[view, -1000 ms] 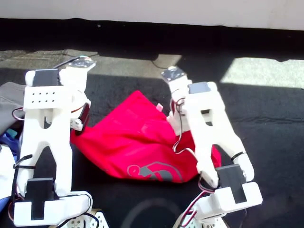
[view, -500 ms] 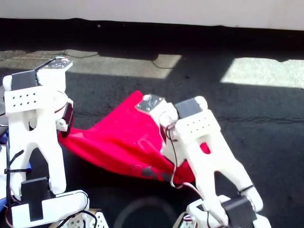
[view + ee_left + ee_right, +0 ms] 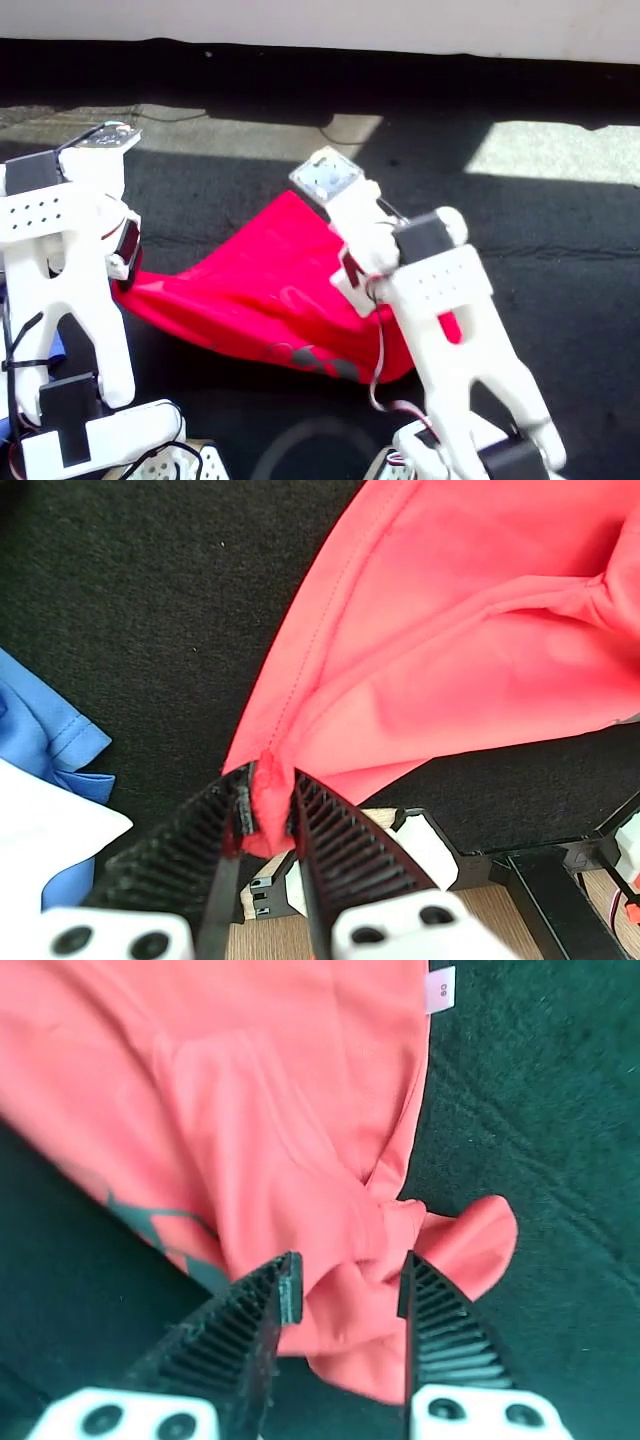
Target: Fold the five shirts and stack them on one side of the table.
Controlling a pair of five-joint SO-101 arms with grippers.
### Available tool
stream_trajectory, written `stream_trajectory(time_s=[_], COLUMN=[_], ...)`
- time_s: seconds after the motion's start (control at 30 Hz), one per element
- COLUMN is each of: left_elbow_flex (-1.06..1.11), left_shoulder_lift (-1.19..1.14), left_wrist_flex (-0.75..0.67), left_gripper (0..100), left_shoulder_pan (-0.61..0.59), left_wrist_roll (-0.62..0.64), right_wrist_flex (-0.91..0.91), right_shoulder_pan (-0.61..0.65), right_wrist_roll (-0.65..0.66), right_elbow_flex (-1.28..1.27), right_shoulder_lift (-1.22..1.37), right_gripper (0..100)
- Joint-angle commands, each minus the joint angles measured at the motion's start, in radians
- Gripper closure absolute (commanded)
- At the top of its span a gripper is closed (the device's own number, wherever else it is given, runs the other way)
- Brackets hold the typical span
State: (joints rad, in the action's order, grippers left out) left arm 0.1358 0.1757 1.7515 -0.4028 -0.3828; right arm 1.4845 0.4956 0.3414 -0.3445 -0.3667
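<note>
The red shirt [image 3: 265,300] lies crumpled mid-surface between the two arms, on the black surface [image 3: 560,260]. The left jaws are clenched on its hem at the shirt's left end, near a blue garment [image 3: 40,735] and a white garment [image 3: 40,845] by the left edge. The right jaws stand released just above the bunched fabric at the shirt's right end.

Hard sunlight strikes the far tabletop [image 3: 560,150] in bright patches with clean-edged shadow elsewhere (deep, nearly black). The left arm [image 3: 60,260] and right arm [image 3: 450,300] glare white; the red shirt [image 3: 260,290] glows brightly lit.
</note>
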Motion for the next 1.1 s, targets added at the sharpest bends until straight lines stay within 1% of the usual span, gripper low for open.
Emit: stream_trajectory(time_s=[0.0,0.1,0.2,0.3,0.37,0.4,0.5,0.53,0.67,0.77,0.97,1.07], left_elbow_flex=[-0.002,-0.002,-0.002,-0.004,-0.004,-0.004,-0.004,-0.004,-0.004,-0.004,-0.004,-0.007], left_shoulder_lift=[0.021,0.021,0.021,0.021,0.021,0.021,0.021,0.019,0.019,0.013,0.01,0.01], left_wrist_flex=[0.009,0.009,0.009,0.009,0.009,0.009,0.008,0.006,0.006,0.005,0.003,0.003], left_gripper=[99,99,99,99,99,99,99,99,99,99,99,99], left_shoulder_pan=[-0.005,-0.008,-0.024,-0.038,-0.036,-0.035,-0.033,-0.033,-0.033,-0.035,-0.038,-0.035], left_wrist_roll=[-0.008,-0.008,-0.021,-0.023,-0.023,-0.023,-0.023,-0.023,-0.023,-0.029,-0.029,-0.029], right_wrist_flex=[-0.091,-0.125,-0.035,0.056,0.09,0.096,0.108,0.12,0.176,0.211,0.271,0.255], right_shoulder_pan=[-0.01,0.004,0.03,0.074,0.108,0.124,0.145,0.148,0.143,0.127,0.081,0.019], right_wrist_roll=[-0.071,-0.074,-0.072,-0.068,-0.037,-0.025,-0.005,-0.005,-0.003,-0.003,-0.009,-0.005], right_elbow_flex=[0.048,0.079,0.13,0.176,0.196,0.203,0.206,0.202,0.213,0.274,0.412,0.456], right_shoulder_lift=[0.189,0.351,0.452,0.472,0.461,0.453,0.435,0.43,0.424,0.404,0.223,0.116], right_gripper=[83.6,83.6,83.6,83.6,84.3,86.7,99.8,98.5,99.2,99.2,99.2,99.2])
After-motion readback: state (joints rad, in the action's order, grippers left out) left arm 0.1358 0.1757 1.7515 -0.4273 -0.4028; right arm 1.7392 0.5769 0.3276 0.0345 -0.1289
